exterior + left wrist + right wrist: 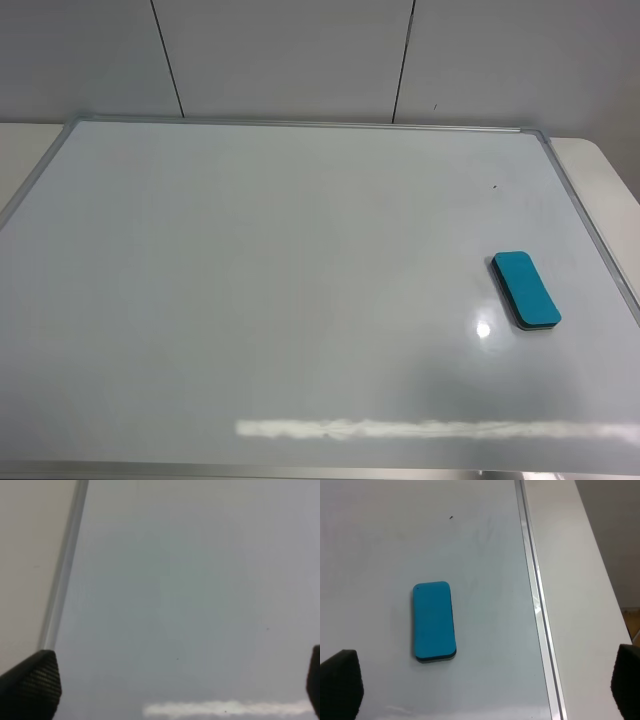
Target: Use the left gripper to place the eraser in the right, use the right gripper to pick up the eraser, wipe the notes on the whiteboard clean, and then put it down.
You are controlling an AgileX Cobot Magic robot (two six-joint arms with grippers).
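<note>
The right gripper [485,690] stands wide open and empty, its black fingertips [340,682] apart above the large glossy white whiteboard [250,300]. The left gripper [175,680] is likewise spread wide, holding nothing, near the board's thin silver-grey frame [62,580]. Just beyond the right fingers, the small teal-blue rounded eraser [434,621] lies flat on the board, near its right edge. Farther off sits one tiny dark speck [495,186].

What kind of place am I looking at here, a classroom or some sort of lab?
Probably a lab test bench, not a classroom. A whiteboard lies flat on a pale table, a teal eraser rests on it, and plain wall panels stand behind.
</note>
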